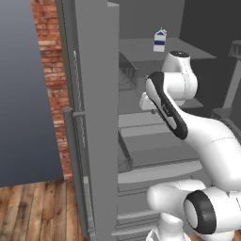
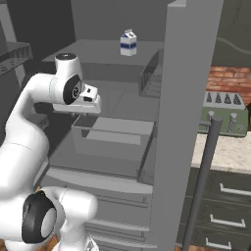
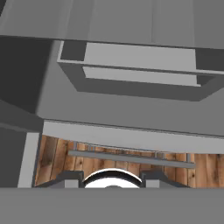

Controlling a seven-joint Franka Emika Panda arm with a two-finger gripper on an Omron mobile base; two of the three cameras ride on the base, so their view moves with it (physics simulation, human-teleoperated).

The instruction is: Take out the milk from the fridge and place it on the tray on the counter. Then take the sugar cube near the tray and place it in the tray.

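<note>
Your milk carton [image 1: 160,40] stands upright on the open fridge's [image 1: 96,94] upper shelf [image 2: 98,59], well above the arm. The gripper [image 3: 113,178] stands open; nothing is seen between its fingertips.

One robot arm [image 1: 207,141]: glossy white moulded shell, built of rounded, bulbous segments. Dark charcoal rings at the joints, with a wide black band around the big round joint cap [image 2: 37,223] at the base end. A long black inset stripe [image 1: 167,106] runs along one upper link. Small white boxy wrist block [image 2: 89,94] with dark square recesses.
</note>
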